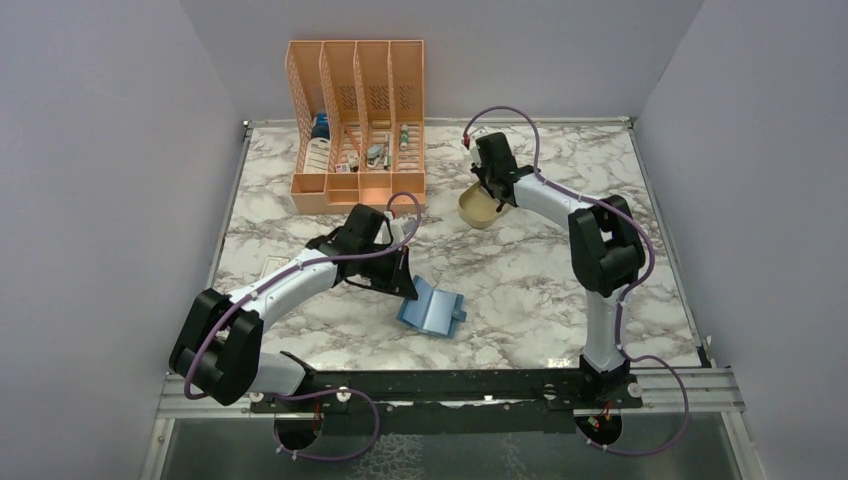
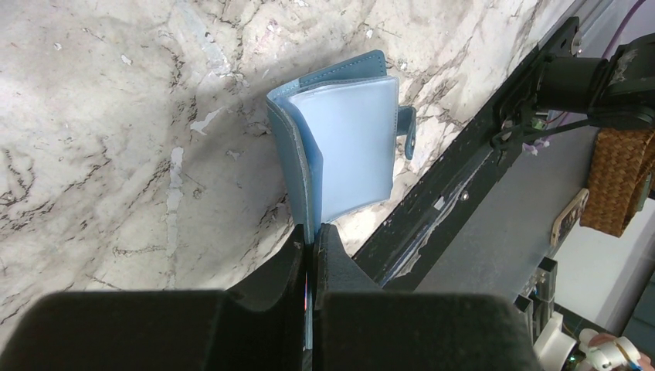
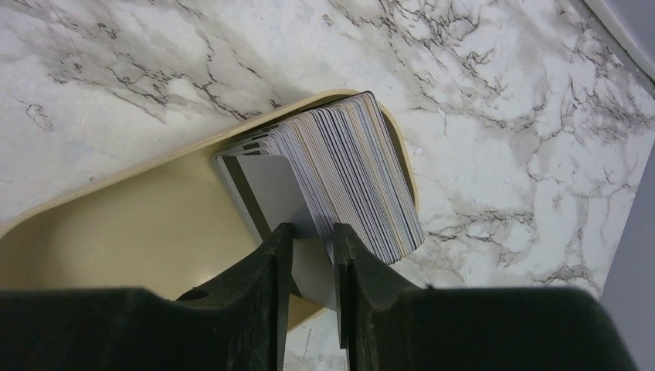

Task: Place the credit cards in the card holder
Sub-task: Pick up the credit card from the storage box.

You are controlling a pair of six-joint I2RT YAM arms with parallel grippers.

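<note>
Risk, card stack: The credit cards (image 3: 355,162) stand fanned on edge in the beige tray (image 3: 131,232), packed face to face. If my right pincer (image 3: 309,236) catches a neighbour along with the front grey card, I judge that two could lift together, or the whole fan could topple flat.

Risk, shallow bite: The fingers straddle only the near end of that grey card. Lifted from there, it could pivot and slip free.

Risk, tray: The tray sits loose on the tabletop (image 1: 540,290). Any sideways drag as I lift could shove it along.

Risk, card holder: The card holder (image 2: 347,139) lies open on the tabletop near the front rail, held by one cover only. If my left pincer (image 2: 311,236) twists or tugs, I expect the free leaf could flop over and hide the pale slots.

Risk, carry: Cards and holder are well apart, so a weak grip has a long way in which to fail.

Left pincer: Pressed together on the edge of the holder's teal cover.

Right pincer: The fingers stand partly apart, one on each side of the front grey card. I cannot tell whether they are pressing on it.

Left arm pose: Stretched forward and inward from its base, with the elbow low and the wrist angled down onto the holder.

Right arm pose: Upright from its base, with the elbow high and the forearm reaching toward the far side. The wrist is tipped down over the tray.
</note>
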